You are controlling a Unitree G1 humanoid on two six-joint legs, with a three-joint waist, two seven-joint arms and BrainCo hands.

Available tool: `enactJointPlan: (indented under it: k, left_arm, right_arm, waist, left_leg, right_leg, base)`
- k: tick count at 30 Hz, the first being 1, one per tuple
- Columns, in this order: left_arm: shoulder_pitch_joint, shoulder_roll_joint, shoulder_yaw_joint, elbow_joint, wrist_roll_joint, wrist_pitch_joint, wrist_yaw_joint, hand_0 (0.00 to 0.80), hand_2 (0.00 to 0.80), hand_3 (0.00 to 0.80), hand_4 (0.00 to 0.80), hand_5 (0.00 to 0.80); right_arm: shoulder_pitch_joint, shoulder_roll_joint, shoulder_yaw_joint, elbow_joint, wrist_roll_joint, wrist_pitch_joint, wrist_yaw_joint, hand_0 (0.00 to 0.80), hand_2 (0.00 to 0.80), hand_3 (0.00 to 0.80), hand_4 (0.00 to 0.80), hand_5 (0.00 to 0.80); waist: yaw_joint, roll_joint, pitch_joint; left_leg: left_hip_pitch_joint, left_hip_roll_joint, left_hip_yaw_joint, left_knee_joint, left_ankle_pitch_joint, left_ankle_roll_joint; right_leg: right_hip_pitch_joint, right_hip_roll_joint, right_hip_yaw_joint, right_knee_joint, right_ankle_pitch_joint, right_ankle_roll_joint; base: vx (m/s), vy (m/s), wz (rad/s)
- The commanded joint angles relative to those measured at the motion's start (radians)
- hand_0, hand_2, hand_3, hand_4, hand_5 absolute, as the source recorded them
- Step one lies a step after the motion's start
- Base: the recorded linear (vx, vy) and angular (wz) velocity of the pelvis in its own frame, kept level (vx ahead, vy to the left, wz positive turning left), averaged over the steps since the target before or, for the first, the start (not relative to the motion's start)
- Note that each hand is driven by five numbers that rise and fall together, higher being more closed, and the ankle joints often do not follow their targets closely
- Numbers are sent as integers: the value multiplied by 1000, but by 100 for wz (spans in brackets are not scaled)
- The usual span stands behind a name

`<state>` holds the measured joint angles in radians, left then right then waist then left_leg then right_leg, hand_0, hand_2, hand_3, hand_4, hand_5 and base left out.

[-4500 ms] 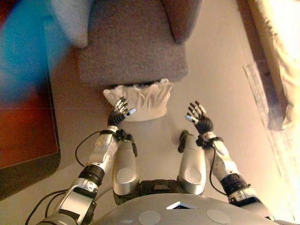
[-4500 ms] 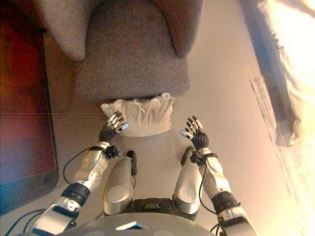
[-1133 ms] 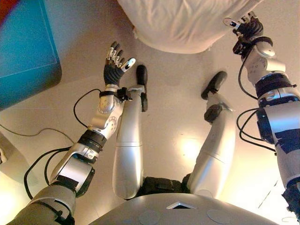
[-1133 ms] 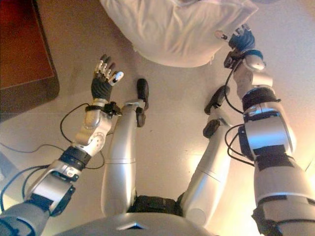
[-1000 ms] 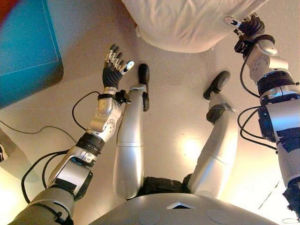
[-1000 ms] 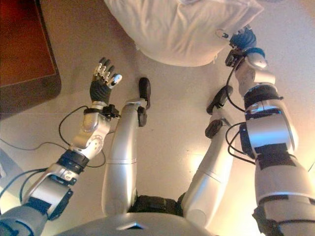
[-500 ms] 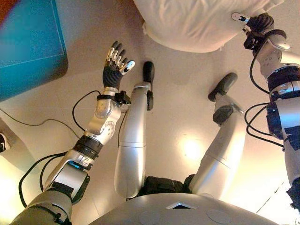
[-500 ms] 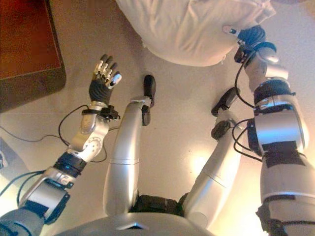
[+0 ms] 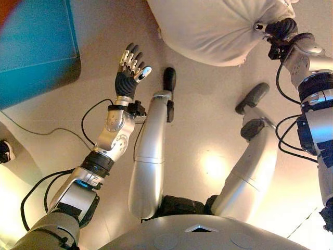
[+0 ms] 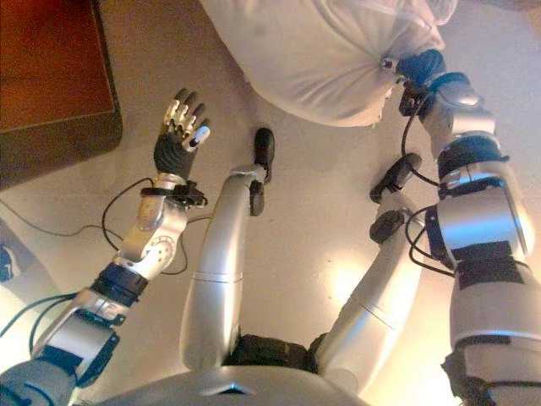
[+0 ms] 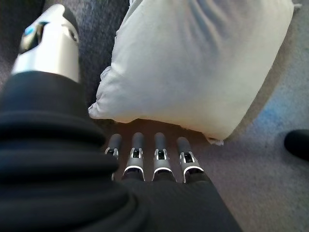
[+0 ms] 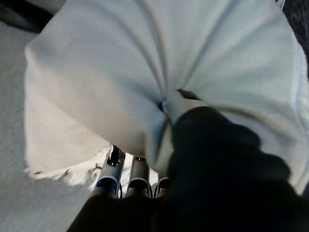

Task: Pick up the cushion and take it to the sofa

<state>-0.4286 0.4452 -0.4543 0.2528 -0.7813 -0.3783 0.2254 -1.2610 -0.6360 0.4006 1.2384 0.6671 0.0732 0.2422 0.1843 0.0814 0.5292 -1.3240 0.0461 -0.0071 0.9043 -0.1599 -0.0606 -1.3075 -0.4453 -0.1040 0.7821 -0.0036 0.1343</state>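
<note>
The white cushion [image 9: 218, 26] rests on the floor at the top of the head views. My right hand [image 9: 279, 29] is at its right edge, shut on it. In the right wrist view the thumb [image 12: 183, 104] digs into the bunched cloth of the cushion [image 12: 96, 72] and the fingers [image 12: 112, 176] curl under it. My left hand [image 9: 128, 70] is held up, open and holding nothing, left of and below the cushion, apart from it. The left wrist view shows its straight fingers [image 11: 159, 162] with the cushion [image 11: 203, 63] beyond them. The grey sofa is in view at the edge of the wrist views.
A low reddish-brown table [image 10: 51, 76] with a dark edge stands at the upper left. Beige floor [image 9: 208, 130] lies below the cushion. A small dark object [image 9: 4, 152] sits at the far left edge.
4.5 s ago the cushion lay on the floor against the grey sofa; now it is being gripped. In the last second my right thumb has pressed in, bunching the cloth. The camera has moved.
</note>
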Motion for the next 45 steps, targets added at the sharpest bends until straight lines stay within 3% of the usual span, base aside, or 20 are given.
enactJointPlan:
  k: [1,8,13,28,36,45]
  left_arm:
    - [60,1,2,-109,-35,-36,-15,0,0,0,0,0]
    - [63,8,-4,-117,-41,-45,-16,0,0,0,0,0]
    - [66,2,-3,-116,-32,-61,-21,0,0,0,0,0]
    - [68,-35,-7,-49,39,-83,17,0,0,0,0,0]
    - [99,-38,3,5,72,-71,4,0,0,0,0,0]
    - [158,-23,13,37,72,-42,-66,0,0,0,0,0]
  right_arm:
    - [-70,-41,40,-44,26,-44,37,800,800,800,800,800]
    - [-77,-52,40,-40,27,-56,58,800,800,800,800,800]
    - [-58,-62,24,-51,56,-118,49,800,800,800,800,800]
    - [281,-18,-164,-319,191,-278,-66,800,800,800,800,800]
    - [453,-4,-195,-497,159,-288,-155,800,800,800,800,800]
    - [606,16,-284,-610,177,-323,-223,800,800,800,800,800]
  waist:
    - [4,102,-9]
    - [0,104,-9]
    - [-7,99,-9]
    - [-84,19,-9]
    - [-130,-29,-9]
    - [-158,-70,-9]
  left_leg:
    - [12,49,-6,-155,81,-37]
    - [12,54,-5,-156,82,-40]
    - [34,62,3,-174,82,-41]
    - [256,114,10,-254,60,-54]
    - [386,150,47,-303,52,-54]
    - [550,162,85,-356,37,-43]
  right_leg:
    - [-34,-5,49,19,27,64]
    - [-38,-4,52,16,33,65]
    - [-18,-3,43,-7,38,68]
    - [223,43,-22,-216,81,82]
    - [368,64,-43,-345,115,92]
    - [542,82,-65,-451,136,102]
  base:
    - [-3,3,5]
    - [-1,1,1]
    - [0,0,0]
    - [0,-14,-15]
    - [41,-57,-26]
    - [62,-71,-7]
